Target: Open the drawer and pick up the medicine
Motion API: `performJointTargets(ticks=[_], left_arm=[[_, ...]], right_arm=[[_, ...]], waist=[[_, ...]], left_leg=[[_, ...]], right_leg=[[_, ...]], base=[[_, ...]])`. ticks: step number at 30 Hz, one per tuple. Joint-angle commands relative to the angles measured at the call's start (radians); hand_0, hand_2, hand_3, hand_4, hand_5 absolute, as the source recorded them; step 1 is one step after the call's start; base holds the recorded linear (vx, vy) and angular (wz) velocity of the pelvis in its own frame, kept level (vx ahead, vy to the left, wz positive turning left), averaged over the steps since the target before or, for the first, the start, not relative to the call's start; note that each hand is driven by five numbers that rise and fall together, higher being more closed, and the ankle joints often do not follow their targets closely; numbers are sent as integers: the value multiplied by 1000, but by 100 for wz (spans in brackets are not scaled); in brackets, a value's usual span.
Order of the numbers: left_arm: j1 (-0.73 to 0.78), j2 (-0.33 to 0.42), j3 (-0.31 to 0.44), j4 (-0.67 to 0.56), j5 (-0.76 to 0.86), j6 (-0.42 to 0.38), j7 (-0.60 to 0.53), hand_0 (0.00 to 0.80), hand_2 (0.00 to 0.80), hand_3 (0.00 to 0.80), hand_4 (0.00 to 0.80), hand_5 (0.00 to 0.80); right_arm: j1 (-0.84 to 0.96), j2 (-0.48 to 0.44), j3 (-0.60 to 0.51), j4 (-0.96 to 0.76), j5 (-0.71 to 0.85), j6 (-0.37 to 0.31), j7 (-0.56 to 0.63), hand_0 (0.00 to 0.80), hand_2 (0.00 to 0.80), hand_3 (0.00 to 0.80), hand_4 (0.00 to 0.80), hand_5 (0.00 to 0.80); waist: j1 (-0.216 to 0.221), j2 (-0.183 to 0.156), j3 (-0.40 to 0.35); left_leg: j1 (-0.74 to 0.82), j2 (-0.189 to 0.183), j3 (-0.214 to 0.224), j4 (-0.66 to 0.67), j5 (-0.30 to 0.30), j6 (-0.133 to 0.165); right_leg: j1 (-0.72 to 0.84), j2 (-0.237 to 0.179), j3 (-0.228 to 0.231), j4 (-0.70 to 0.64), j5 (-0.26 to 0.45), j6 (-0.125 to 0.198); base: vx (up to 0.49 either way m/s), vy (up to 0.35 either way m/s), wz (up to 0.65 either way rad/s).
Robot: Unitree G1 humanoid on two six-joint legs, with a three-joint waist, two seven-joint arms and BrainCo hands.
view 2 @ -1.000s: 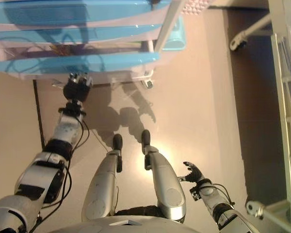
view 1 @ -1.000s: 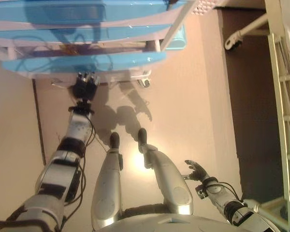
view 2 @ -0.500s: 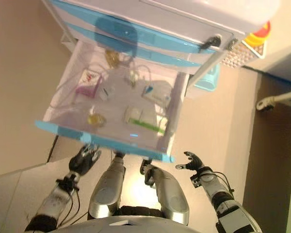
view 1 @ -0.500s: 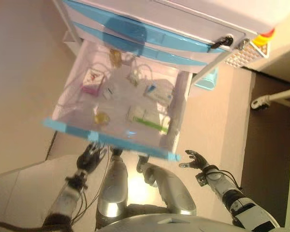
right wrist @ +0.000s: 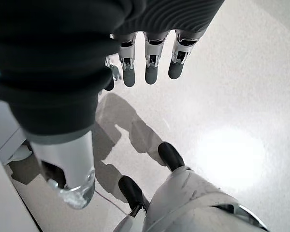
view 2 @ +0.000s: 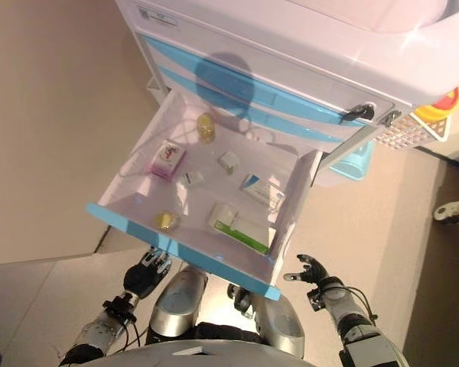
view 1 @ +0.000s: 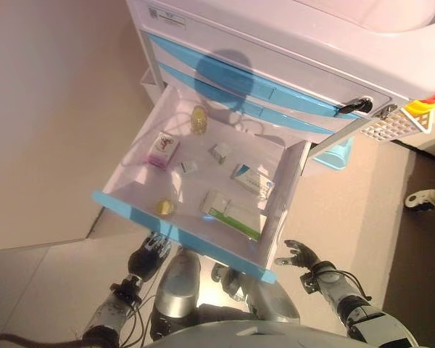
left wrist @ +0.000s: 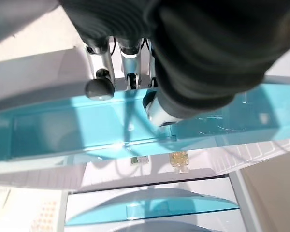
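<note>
The white plastic drawer with the blue front [view 1: 203, 190] now stands pulled well out of the white-and-blue trolley cabinet [view 1: 290, 51], where a second ago it was only slightly open. The left hand [view 1: 148, 251] sits just beneath the blue front edge, fingers hooked up against it. Past that hand, inside the drawer, lie the green-striped white medicine box [view 1: 230, 213], a pink carton [view 1: 162, 149] and small yellow bottles [view 1: 199, 118]. The right hand [view 1: 299, 255] hangs relaxed and empty. Opening looks done; picking remains.

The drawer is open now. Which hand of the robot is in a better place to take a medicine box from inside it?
Probably the right. The left hand is at the blue drawer front, under its edge. The right hand hangs open and free beside the open drawer's corner, nearer the green-striped box.
</note>
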Motion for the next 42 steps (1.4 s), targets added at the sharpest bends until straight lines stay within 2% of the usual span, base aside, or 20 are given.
performJointTargets(ticks=[1, 6, 7, 10, 13, 16, 19, 21, 23, 24, 30, 34, 36, 37, 38, 41, 42], left_arm=[[259, 111, 18, -1, 27, -188, 2, 0, 0, 0, 0, 0], [209, 109, -15, 127, 172, -283, 242, 0, 0, 0, 0, 0], [206, 108, -16, 134, 171, -286, 248, 0, 0, 0, 0, 0], [149, 104, -12, 251, 236, -354, 408, 0, 0, 0, 0, 0], [97, 95, -26, 335, 330, -377, 537, 0, 0, 0, 0, 0], [55, 85, -67, 382, 420, -394, 619, 0, 0, 0, 0, 0], [19, 65, -124, 394, 535, -428, 672, 0, 0, 0, 0, 0], [-7, 62, -196, 390, 682, -459, 729, 0, 0, 0, 0, 0], [-25, 65, -256, 389, 765, -458, 754, 0, 0, 0, 0, 0], [-32, 69, -280, 385, 784, -428, 770, 0, 0, 0, 0, 0], [-53, 102, -300, 408, 800, -331, 780, 0, 0, 0, 0, 0], [-21, 133, -277, 401, 767, -295, 779, 0, 0, 0, 0, 0], [9, 126, -244, 398, 706, -281, 758, 0, 0, 0, 0, 0], [14, 123, -238, 399, 693, -277, 751, 0, 0, 0, 0, 0], [27, 110, -211, 403, 668, -273, 749, 0, 0, 0, 0, 0], [48, 82, -164, 420, 671, -279, 772, 0, 0, 0, 0, 0], [55, 68, -155, 427, 687, -278, 784, 0, 0, 0, 0, 0]], right_arm=[[149, -116, -23, 42, 3, -39, 2, 0, 0, 0, 0, 0], [154, -93, -22, 71, 39, -80, -26, 0, 0, 0, 0, 0], [153, -92, -22, 72, 42, -82, -27, 0, 0, 0, 0, 0], [142, -73, -16, 84, 43, -109, -49, 0, 0, 0, 0, 0], [131, -54, 13, 83, 34, -128, -66, 0, 0, 0, 0, 0], [121, -36, 35, 66, 67, -134, -77, 0, 0, 0, 0, 0], [122, -15, 43, 40, 86, -104, -111, 0, 0, 0, 0, 0], [129, -4, 45, 32, 101, -82, -163, 0, 0, 0, 0, 0], [131, -2, 40, 32, 109, -69, -204, 0, 0, 0, 0, 0], [133, -4, 33, 27, 99, -62, -232, 0, 0, 0, 0, 0], [134, -25, -40, -9, 85, -61, -451, 0, 0, 0, 0, 0], [161, -84, -98, -194, 52, -71, -609, 0, 0, 0, 0, 0], [187, -126, -163, -414, 44, -48, -675, 0, 0, 0, 0, 0], [194, -128, -174, -443, 34, -62, -696, 0, 0, 0, 0, 0], [204, -145, -203, -559, 3, -60, -730, 0, 0, 0, 0, 0], [214, -159, -240, -728, -126, -117, -816, 0, 0, 0, 0, 0], [208, -166, -251, -846, -175, -92, -820, 0, 0, 0, 0, 0]], waist=[[50, 135, -166], [27, 116, -147], [26, 115, -146], [5, 99, -130], [-11, 79, -123], [-24, 58, -117], [-44, 34, -124], [-65, 13, -133], [-81, 0, -141], [-95, -8, -147], [-147, -58, -180], [-185, -91, -208], [-213, -99, -230], [-216, -99, -234], [-228, -99, -247], [-239, -99, -266], [-241, -99, -275]], left_leg=[[-125, -53, 7, 5, 45, 18], [-124, -56, 2, -5, 47, 30], [-125, -57, 2, -6, 47, 31], [-134, -62, 4, -12, 47, 41], [-143, -68, 9, -22, 47, 51], [-156, -73, 17, -28, 47, 60], [-150, -77, 32, -49, 43, 72], [-143, -79, 47, -73, 42, 85], [-137, -80, 65, -88, 41, 93], [-128, -78, 80, -102, 40, 98], [-79, -54, 159, -157, 31, 114], [-49, -34, 206, -170, 16, 119], [-31, -31, 238, -173, 1, 125], [-29, -31, 243, -172, -2, 126], [-22, -32, 257, -172, -12, 130], [-11, -36, 272, -171, -25, 136], [-7, -37, 276, -172, -29, 138]], right_leg=[[-36, -14, 12, 133, -46, 58], [-65, -8, 26, 120, -20, 69], [-66, -7, 27, 120, -20, 69], [-97, -5, 43, 113, -4, 74], [-117, -3, 60, 95, 13, 80], [-133, -5, 72, 72, 32, 85], [-138, -4, 94, 35, 56, 97], [-143, -3, 115, 2, 79, 111], [-147, -3, 134, -19, 96, 122], [-145, -2, 149, -34, 106, 130], [-131, 3, 221, -82, 147, 166], [-123, 10, 265, -101, 170, 180], [-121, 12, 288, -114, 182, 185], [-120, 12, 291, -117, 184, 187], [-120, 13, 300, -121, 185, 188], [-115, 13, 309, -126, 184, 190], [-113, 13, 312, -127, 181, 189]], base=[[26, -38, -2], [-17, -54, 0], [-40, -60, 1], [-69, -58, 1], [-79, -54, -9], [-71, -36, -12], [-41, -24, -12], [-48, -28, -28], [-34, -4, -28], [-26, 17, -43], [4, -17, -56], [41, -44, -52], [33, 27, -40], [31, 61, -37], [37, 71, -34], [38, 58, -28], [39, 49, -13]])
